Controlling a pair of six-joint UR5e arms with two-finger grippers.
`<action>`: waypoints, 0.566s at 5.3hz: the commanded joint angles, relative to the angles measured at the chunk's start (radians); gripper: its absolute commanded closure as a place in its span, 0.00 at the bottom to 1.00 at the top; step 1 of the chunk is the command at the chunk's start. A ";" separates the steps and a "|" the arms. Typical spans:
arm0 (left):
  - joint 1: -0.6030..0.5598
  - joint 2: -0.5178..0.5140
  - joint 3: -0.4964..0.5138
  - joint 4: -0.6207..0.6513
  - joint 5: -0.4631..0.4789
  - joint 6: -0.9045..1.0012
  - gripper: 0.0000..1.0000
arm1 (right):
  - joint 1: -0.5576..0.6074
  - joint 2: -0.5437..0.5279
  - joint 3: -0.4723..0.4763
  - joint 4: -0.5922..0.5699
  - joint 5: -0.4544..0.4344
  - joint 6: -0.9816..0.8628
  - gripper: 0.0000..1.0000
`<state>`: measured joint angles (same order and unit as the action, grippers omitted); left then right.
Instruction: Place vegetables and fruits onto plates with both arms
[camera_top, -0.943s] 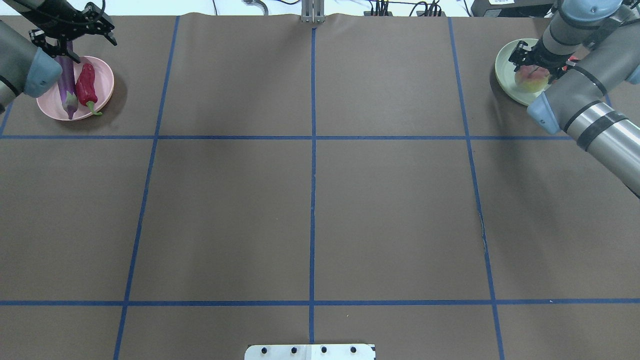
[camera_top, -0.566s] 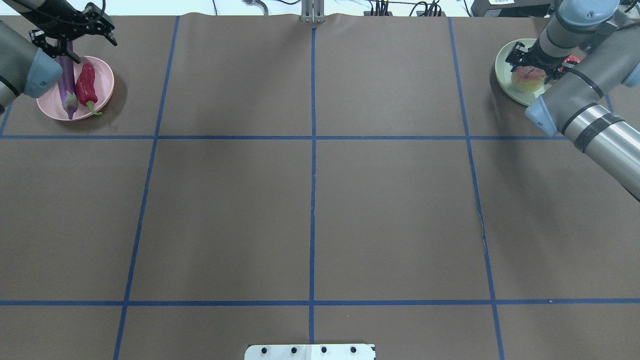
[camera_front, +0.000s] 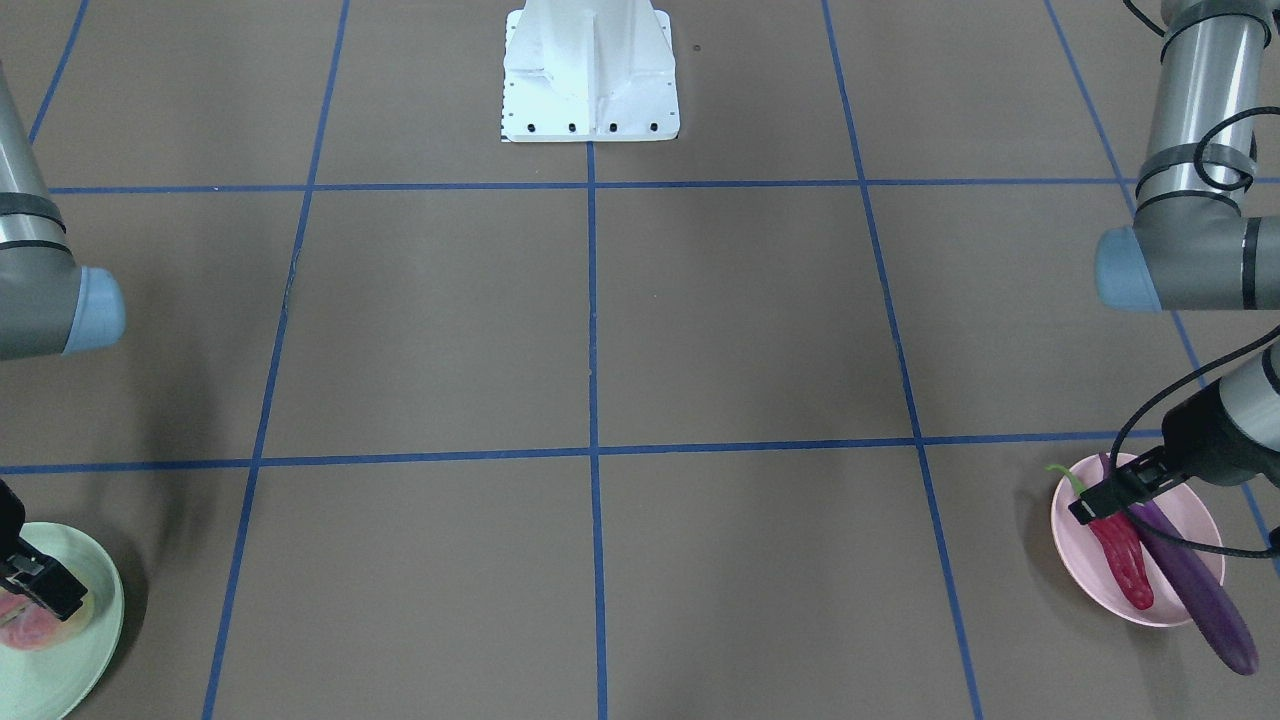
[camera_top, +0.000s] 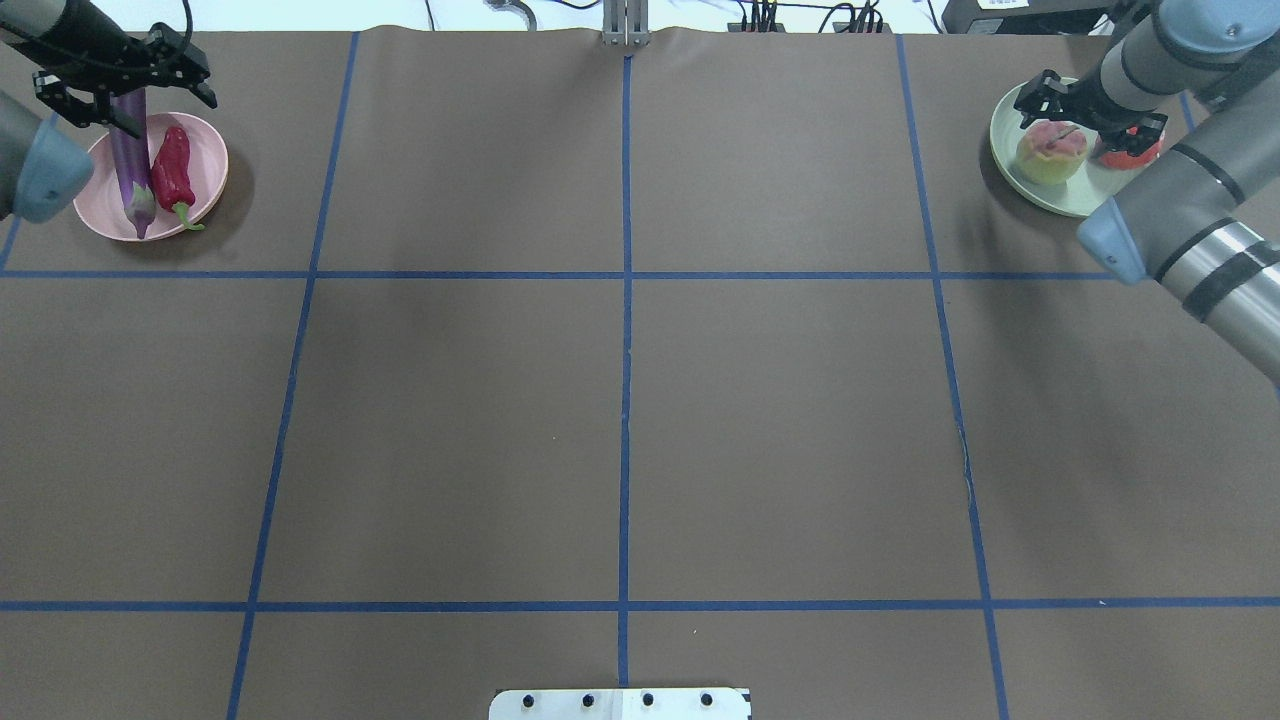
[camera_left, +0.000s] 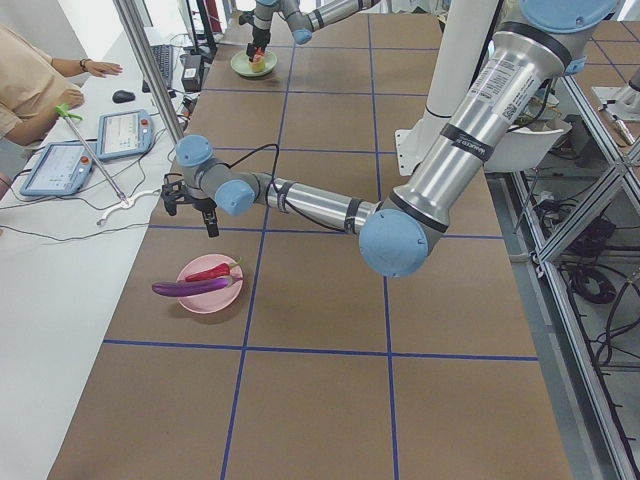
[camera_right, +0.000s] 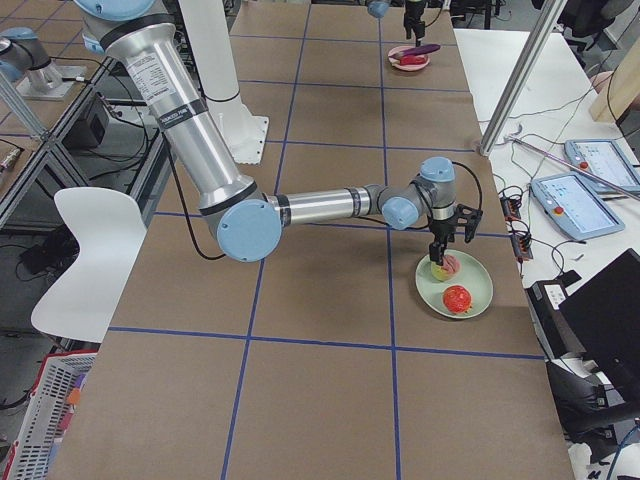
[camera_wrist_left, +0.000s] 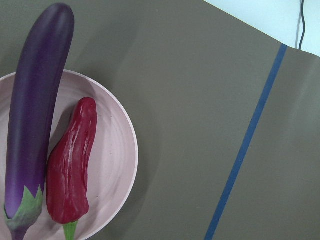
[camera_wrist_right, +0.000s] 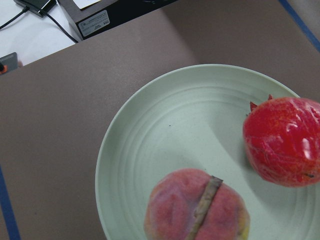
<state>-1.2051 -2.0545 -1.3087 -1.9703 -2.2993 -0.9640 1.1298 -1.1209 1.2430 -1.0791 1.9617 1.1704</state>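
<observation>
Brown taped counter (camera_top: 620, 400). Backs right tool (camera_top: 1088, 112), wide and empty, off peach (camera_top: 1050, 155) left beside pomegranate (camera_top: 1128, 152) on mint plate (camera_top: 1060, 198); lifts left tool (camera_top: 125, 95), also wide, above eggplant (camera_top: 133, 165) and chili (camera_top: 172, 170) on pink plate (camera_top: 205, 160). Looks finished.

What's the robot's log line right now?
glossy purple eggplant, red chili on pink plate; pink-yellow peach, red pomegranate on green plate; left gripper open; right gripper open

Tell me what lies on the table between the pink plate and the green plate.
Nothing: in the overhead view, only bare brown table crossed by blue tape lines separates the pink plate from the green plate.
</observation>
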 joint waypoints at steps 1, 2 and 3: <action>-0.007 0.174 -0.174 0.002 0.000 0.226 0.00 | 0.071 -0.174 0.227 -0.021 0.136 -0.138 0.00; -0.014 0.236 -0.235 0.002 0.000 0.294 0.00 | 0.082 -0.289 0.385 -0.118 0.147 -0.326 0.00; -0.034 0.282 -0.274 0.005 0.007 0.394 0.00 | 0.108 -0.350 0.527 -0.274 0.152 -0.488 0.00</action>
<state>-1.2250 -1.8172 -1.5428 -1.9671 -2.2968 -0.6515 1.2169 -1.4050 1.6421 -1.2330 2.1051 0.8266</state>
